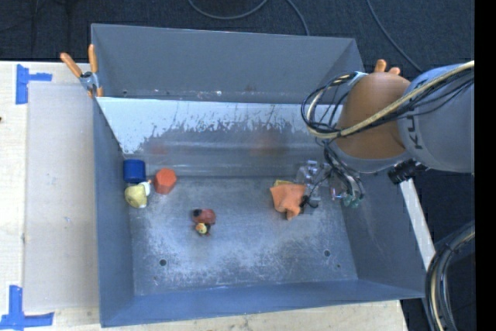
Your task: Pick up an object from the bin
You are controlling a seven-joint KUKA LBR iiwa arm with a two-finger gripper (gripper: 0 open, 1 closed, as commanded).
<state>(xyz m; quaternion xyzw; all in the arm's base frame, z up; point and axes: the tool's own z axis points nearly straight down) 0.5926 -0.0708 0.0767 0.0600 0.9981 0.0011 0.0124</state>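
My gripper [311, 196] hangs low at the right side of the bin, under the orange wrist cover. An orange, irregular soft-looking piece [285, 198] lies on the bin floor right at its fingertips, on their left. The piece touches or sits just beside the fingers; I cannot tell whether it is between them. A small red and yellow toy [203, 220] lies further left near the middle of the floor.
At the left wall lie a blue block [134, 170], an orange-red round piece [165, 181] and a pale yellow lump [137, 195], close together. The arm enters over the bin's right rim.
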